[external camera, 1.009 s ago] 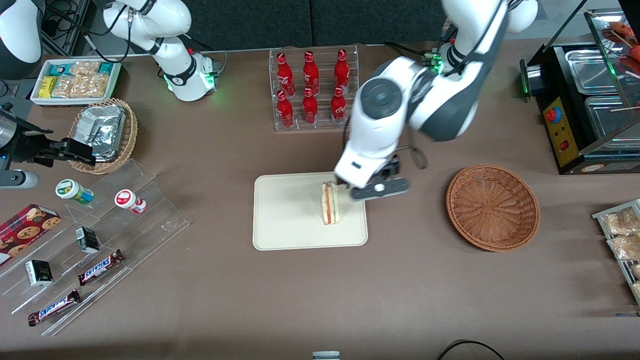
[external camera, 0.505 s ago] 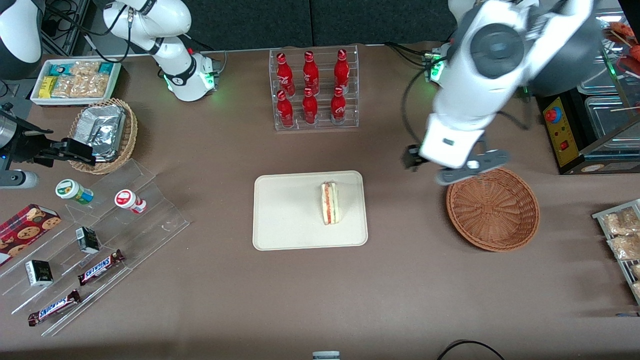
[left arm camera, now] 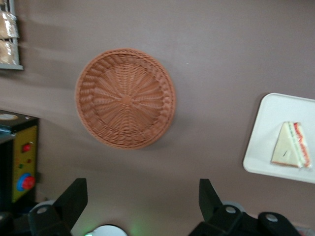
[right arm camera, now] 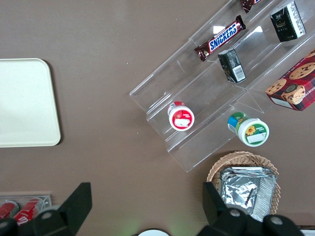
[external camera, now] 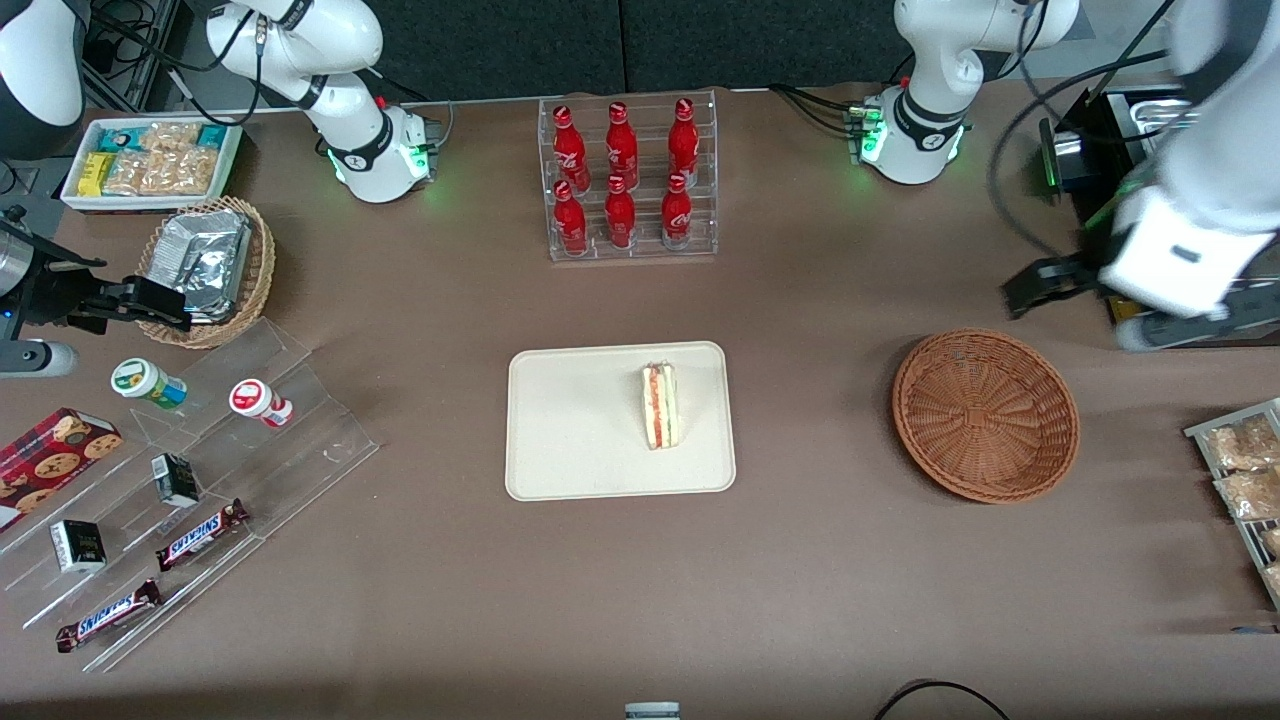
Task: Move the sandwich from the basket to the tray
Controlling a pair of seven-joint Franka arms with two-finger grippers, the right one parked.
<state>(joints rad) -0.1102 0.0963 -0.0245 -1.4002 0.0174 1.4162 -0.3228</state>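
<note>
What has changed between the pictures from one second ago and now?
The gripper drew away from the sandwich on the tray, passed over the basket, and now hangs open near the table's edge at the working arm's end. Sandwich, tray and empty basket did not move.

table (external camera: 820,560): brown cloth | backdrop (external camera: 620,45): dark panels | light: even

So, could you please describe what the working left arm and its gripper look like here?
The left arm has glossy white shells with dark grey joints, and black cables loop alongside it. Its round white base glows green at the sides. The gripper has two black, wedge-shaped fingers, set wide open, on a dark body with round silver fittings; it sits toward the working arm's end of the table.
</note>
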